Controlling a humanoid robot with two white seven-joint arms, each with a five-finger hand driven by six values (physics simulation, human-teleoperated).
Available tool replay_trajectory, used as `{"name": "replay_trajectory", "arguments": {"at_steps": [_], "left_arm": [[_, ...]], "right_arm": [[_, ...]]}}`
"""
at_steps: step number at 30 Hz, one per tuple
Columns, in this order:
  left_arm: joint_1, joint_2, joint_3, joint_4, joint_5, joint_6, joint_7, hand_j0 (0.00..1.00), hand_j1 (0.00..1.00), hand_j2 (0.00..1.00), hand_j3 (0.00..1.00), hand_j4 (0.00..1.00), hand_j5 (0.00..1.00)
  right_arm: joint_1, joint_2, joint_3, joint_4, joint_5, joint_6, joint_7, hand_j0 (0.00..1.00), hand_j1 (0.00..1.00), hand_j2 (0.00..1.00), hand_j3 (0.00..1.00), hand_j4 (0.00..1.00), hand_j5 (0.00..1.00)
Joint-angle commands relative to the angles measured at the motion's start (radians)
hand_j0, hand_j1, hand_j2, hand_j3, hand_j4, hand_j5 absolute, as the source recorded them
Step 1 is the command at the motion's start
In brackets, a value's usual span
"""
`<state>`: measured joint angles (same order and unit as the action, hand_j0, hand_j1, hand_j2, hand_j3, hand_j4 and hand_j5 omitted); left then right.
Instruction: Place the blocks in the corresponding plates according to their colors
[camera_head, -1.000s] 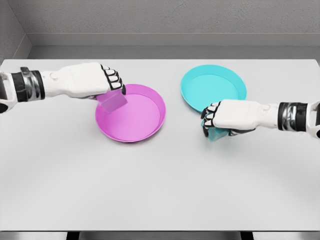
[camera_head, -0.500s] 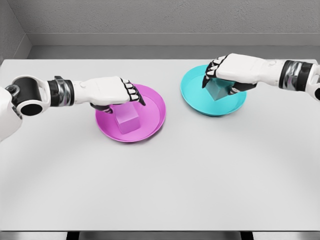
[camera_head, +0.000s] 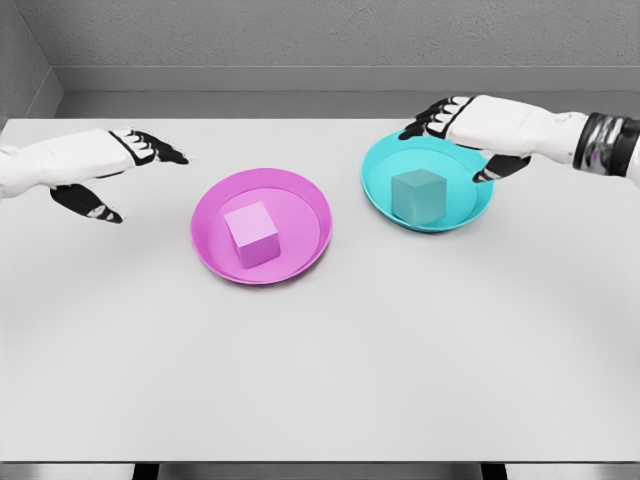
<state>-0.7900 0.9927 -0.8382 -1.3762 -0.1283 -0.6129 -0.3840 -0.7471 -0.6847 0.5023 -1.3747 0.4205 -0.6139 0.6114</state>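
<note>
Matt table (camera_head: 320, 360), smooth matt plates (camera_head: 310, 200)

Even, bright, diffuse light fills the rendered scene, seemingly from overhead. Shadows are faint and soft on the table (camera_head: 320, 350). No glare shows. The picture looks slightly soft overall, perhaps from compression, with mild curving toward the edges.

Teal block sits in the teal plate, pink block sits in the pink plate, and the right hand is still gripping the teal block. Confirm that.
Not quite. The head view shows the right hand open, fingers spread above the far rim of the teal plate, holding nothing. The teal block rests free in it; the pink block sits in the pink plate.
</note>
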Motion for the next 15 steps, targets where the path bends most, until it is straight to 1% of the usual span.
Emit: {"name": "replay_trajectory", "arguments": {"at_steps": [1, 3, 4, 5, 9, 12, 15], "left_arm": [[0.002, 0.018, 0.004, 0.0, 0.026, 0.002, 0.0, 1.0, 1.0, 1.0, 1.0, 1.0, 1.0], [0.014, 0.02, 0.004, 0.002, 0.026, 0.002, 0.0, 1.0, 1.0, 1.0, 1.0, 1.0, 1.0], [0.023, 0.02, 0.004, 0.002, 0.024, 0.002, 0.0, 1.0, 1.0, 1.0, 1.0, 1.0, 1.0], [0.029, 0.02, 0.004, 0.003, 0.024, 0.002, 0.0, 1.0, 1.0, 1.0, 1.0, 1.0, 1.0], [0.04, 0.018, 0.004, 0.003, 0.024, 0.002, 0.0, 1.0, 1.0, 1.0, 1.0, 1.0, 1.0], [0.041, 0.012, 0.004, 0.029, 0.026, 0.002, 0.0, 1.0, 1.0, 1.0, 1.0, 1.0, 1.0], [0.043, 0.012, 0.002, 0.029, 0.026, 0.002, 0.0, 1.0, 1.0, 1.0, 1.0, 1.0, 1.0]], "right_arm": [[0.005, -0.018, -0.019, 0.002, -0.006, 0.003, -0.001, 1.0, 1.0, 1.0, 1.0, 1.0, 1.0], [0.017, -0.045, -0.077, 0.061, -0.006, 0.003, -0.001, 1.0, 1.0, 1.0, 1.0, 1.0, 1.0], [0.032, -0.052, -0.146, 0.131, -0.008, 0.003, -0.001, 1.0, 1.0, 1.0, 1.0, 1.0, 1.0], [0.035, -0.052, -0.16, 0.155, -0.006, 0.003, -0.001, 1.0, 1.0, 1.0, 1.0, 1.0, 1.0], [0.046, -0.052, -0.163, 0.158, -0.005, 0.003, -0.001, 1.0, 1.0, 1.0, 1.0, 1.0, 1.0], [0.045, -0.052, -0.162, 0.158, -0.005, 0.003, -0.001, 1.0, 1.0, 1.0, 1.0, 1.0, 1.0], [0.045, -0.052, -0.162, 0.157, -0.005, 0.003, -0.001, 1.0, 1.0, 1.0, 1.0, 1.0, 1.0]]}}
